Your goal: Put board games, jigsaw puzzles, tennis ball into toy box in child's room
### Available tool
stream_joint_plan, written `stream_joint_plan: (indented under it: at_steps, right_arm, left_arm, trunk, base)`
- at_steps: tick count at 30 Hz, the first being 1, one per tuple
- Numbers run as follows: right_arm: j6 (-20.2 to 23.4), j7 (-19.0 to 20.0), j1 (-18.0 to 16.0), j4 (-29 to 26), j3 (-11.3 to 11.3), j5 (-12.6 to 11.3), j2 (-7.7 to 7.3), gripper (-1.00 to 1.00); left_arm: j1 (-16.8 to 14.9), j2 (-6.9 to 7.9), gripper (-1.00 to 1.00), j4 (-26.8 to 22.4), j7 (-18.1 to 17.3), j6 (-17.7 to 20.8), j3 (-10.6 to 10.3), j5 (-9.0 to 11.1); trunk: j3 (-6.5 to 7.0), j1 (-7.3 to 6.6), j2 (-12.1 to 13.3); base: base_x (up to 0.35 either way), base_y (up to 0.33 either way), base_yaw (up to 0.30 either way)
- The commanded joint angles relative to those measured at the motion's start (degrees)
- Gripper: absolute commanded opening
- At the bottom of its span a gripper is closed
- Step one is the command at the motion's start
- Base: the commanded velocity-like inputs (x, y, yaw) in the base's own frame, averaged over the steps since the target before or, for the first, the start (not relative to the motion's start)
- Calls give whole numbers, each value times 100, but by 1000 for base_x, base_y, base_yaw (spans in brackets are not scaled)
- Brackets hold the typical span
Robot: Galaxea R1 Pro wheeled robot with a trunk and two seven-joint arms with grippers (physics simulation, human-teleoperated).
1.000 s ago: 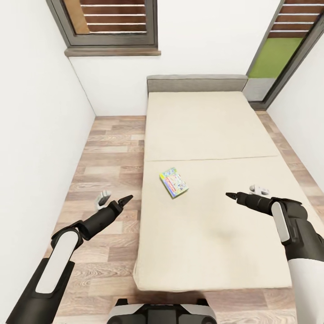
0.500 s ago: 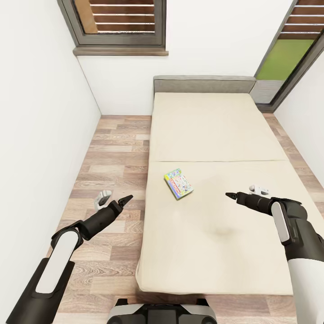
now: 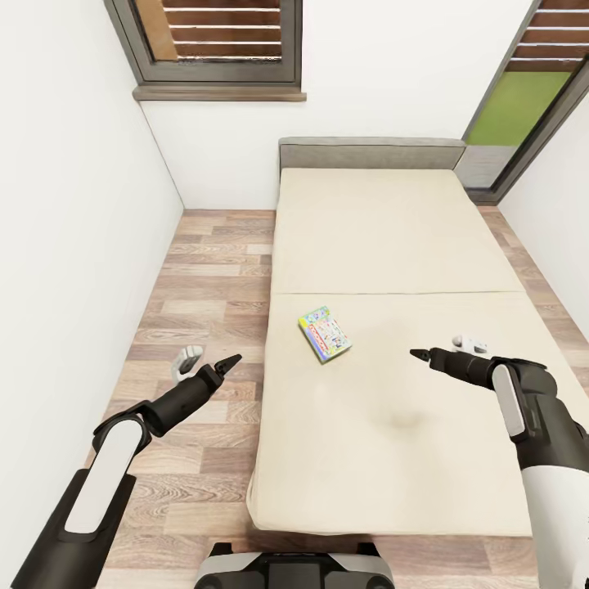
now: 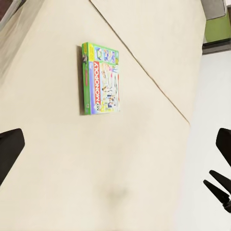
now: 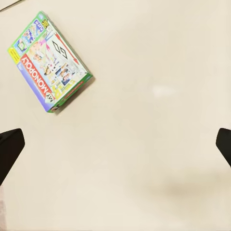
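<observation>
A Monopoly board game box (image 3: 325, 334) lies flat on the beige bed (image 3: 393, 245), just below frame centre. Left gripper (image 3: 206, 365) hangs over the wood floor (image 3: 204, 278) at lower left, right gripper (image 3: 446, 350) over the mattress at right; both spread wide, both empty.

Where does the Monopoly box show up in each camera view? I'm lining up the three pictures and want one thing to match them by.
Head view: the Monopoly box lies flat on the bed, near its left edge, just this side of the mattress seam.
Left wrist view: the box is in the upper left part of the picture.
Right wrist view: the box is in the upper left corner, lying at a slant.
Shared landmark: the beige mattress under the box.
</observation>
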Motion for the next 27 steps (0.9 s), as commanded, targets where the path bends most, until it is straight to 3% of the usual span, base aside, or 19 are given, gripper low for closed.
stream_joint_plan:
  at_steps: [1,6,8,9,11,14,16,17,19,27]
  right_arm:
    - [40,10,-71,80,-10,11,6,100]
    - [79,-148,-533,678,-13,14,52,100]
    - [92,-354,-1058,1350,-19,17,131,100]
    - [92,-354,-1058,1350,-19,17,131,100]
    - [68,-607,-1643,2145,-23,36,230,100]
    - [35,-736,-1927,2554,-24,43,278,100]
    - [-117,-980,-2436,3302,-23,54,363,100]
    - [-117,-980,-2436,3302,-23,54,363,100]
    - [-355,-1183,-2825,3839,-22,56,424,100]
    - [-700,-1508,-3365,4480,-18,57,602,100]
  left_arm:
    - [-4,3,100,-9,54,8,-2,62]
    - [-4,5,100,-16,46,26,131,92]
    - [-2,6,100,-21,40,66,321,182]
    - [-2,6,100,-21,40,66,321,182]
    - [0,18,100,-26,37,127,512,336]
    - [4,30,100,-27,38,170,597,409]
    - [28,77,100,-30,45,268,752,518]
    - [28,77,100,-30,45,268,752,518]
    - [58,163,100,-28,59,353,881,587]
    - [81,369,100,-25,85,539,1055,746]
  trunk:
    - [-8,3,-9]
    - [-8,3,-9]
    - [-8,3,-9]
    - [-8,3,-9]
    - [-8,3,-9]
    - [-8,3,-9]
    - [-8,3,-9]
    - [-8,3,-9]
    - [-8,3,-9]
    - [-8,3,-9]
  base:
    - [1,0,4]
    - [0,0,2]
    - [0,0,1]
    - [0,0,1]
    - [0,0,0]
    - [0,0,0]
    - [0,0,0]
    - [0,0,0]
    - [0,0,0]
    - [0,0,0]
